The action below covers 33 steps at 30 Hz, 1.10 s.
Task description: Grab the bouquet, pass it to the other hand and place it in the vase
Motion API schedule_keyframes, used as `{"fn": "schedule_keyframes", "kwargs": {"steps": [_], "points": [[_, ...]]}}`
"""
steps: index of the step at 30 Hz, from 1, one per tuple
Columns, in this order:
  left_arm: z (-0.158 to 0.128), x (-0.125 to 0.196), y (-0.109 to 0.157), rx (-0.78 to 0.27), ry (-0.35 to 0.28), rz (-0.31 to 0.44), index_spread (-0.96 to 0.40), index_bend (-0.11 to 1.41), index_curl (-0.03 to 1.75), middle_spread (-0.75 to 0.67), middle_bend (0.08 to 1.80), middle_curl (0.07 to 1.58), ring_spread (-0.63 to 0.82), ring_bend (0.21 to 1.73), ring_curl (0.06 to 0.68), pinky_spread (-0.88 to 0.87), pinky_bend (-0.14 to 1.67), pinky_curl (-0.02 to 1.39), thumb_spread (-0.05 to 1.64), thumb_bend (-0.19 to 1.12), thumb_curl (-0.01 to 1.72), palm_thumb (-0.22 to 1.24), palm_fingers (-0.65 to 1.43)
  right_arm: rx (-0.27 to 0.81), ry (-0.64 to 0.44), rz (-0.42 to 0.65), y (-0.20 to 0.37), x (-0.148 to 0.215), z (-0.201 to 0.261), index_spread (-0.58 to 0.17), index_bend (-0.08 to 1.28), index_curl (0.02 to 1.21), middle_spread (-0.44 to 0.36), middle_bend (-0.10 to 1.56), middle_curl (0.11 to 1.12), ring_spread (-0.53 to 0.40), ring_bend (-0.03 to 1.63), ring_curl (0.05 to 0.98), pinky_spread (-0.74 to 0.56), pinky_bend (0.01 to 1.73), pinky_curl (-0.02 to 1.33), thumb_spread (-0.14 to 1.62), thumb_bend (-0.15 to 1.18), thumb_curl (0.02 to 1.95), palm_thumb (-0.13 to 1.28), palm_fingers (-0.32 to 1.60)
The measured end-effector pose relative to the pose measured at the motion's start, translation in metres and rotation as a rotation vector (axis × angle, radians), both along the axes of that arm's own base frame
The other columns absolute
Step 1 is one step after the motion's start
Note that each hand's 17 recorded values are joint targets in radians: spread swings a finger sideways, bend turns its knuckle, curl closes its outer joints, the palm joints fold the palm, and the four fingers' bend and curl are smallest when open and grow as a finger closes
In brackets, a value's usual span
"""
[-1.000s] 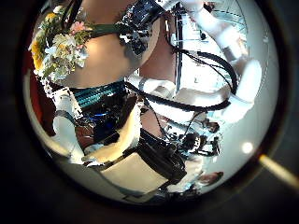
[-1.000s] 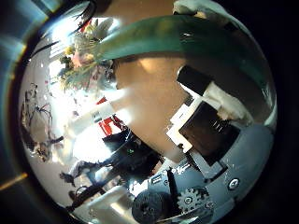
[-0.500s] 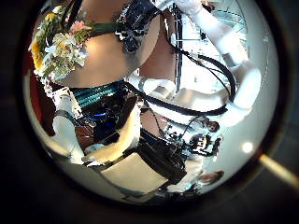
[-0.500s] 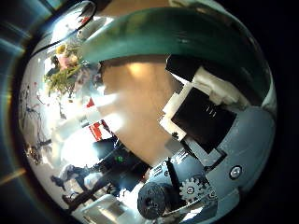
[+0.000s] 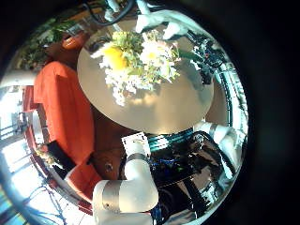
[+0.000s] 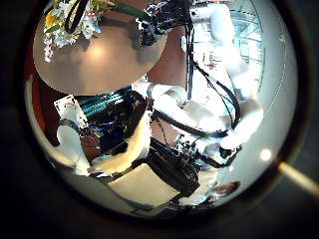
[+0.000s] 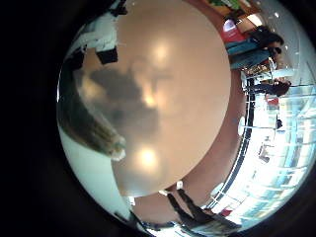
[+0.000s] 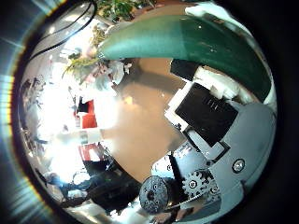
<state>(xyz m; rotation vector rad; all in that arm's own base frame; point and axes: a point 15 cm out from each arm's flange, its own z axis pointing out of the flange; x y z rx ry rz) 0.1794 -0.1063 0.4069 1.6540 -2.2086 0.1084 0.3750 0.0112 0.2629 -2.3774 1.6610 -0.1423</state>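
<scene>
The bouquet hangs over a round table, flowers spread out, away from my left palm. In the left thumb side view the bouquet is held by its stem in my right hand. In the right thumb side view the smooth wrapped stem lies across the palm with the fingers curled round it and the flowers beyond. My left hand has relaxed fingers with nothing between them.
The round table lies below the right palm, with a blurred close shape beside it. A sofa stands next to the table. A white robot arm rises beside the table.
The right hand has carried the bouquet farther from the left palm, out over the round table. The right palm's camera has swung, so its whole picture has shifted.
</scene>
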Motion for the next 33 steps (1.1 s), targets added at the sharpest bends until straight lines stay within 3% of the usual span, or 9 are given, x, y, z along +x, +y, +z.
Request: {"fn": "schedule_keyframes", "kwargs": {"steps": [9,14,20,27,33], "points": [[0.031,-0.003,-0.002,-0.039,-0.111,0.007,0.06,0.20,0.43,0.35,0.21,0.35,0.53,0.42,0.195,0.49,0.17,0.23,1.10,-0.02,0.33,0.34,0.23,0.274,-0.142,-0.122,-0.039,-0.001,0.088,-0.326,1.09,1.06,-0.231,1.25,1.05,-0.221,1.40,0.794,-0.19,1.39,0.66,0.80,0.00,0.84,1.15,1.13],[0.047,-0.007,-0.007,-0.082,-0.143,-0.001,0.05,0.20,0.44,0.32,0.22,0.36,0.52,0.43,0.194,0.48,0.17,0.22,1.11,-0.02,0.33,0.34,0.27,0.409,-0.186,-0.210,-0.077,-0.008,0.125,-0.298,1.11,1.05,-0.209,1.26,1.03,-0.213,1.41,0.791,-0.18,1.37,0.68,0.80,-0.01,0.88,1.15,1.14],[0.053,-0.004,-0.008,-0.120,-0.153,0.023,0.04,0.20,0.44,0.30,0.22,0.37,0.50,0.44,0.195,0.47,0.17,0.22,1.11,-0.02,0.32,0.34,0.29,0.764,-0.186,-0.250,-0.087,-0.008,0.161,-0.277,1.13,1.03,-0.191,1.28,1.01,-0.209,1.42,0.788,-0.17,1.35,0.71,0.80,-0.01,0.93,1.14,1.13],[0.061,0.006,-0.016,-0.202,-0.168,0.060,0.05,0.20,0.44,0.27,0.23,0.37,0.49,0.45,0.192,0.46,0.17,0.21,1.11,-0.02,0.32,0.34,0.32,1.184,-0.079,-0.165,-0.082,0.000,0.183,-0.257,1.14,1.01,-0.175,1.30,0.99,-0.205,1.42,0.782,-0.18,1.33,0.76,0.81,-0.01,0.97,1.13,1.13],[0.074,0.027,-0.035,-0.341,-0.210,0.084,0.05,0.19,0.45,0.26,0.23,0.38,0.48,0.46,0.191,0.46,0.18,0.21,1.11,-0.03,0.32,0.30,0.33,1.334,0.036,-0.042,-0.044,0.004,0.190,-0.247,1.15,1.00,-0.168,1.31,0.98,-0.203,1.43,0.777,-0.18,1.31,0.79,0.82,-0.01,1.01,1.13,1.13]]}}
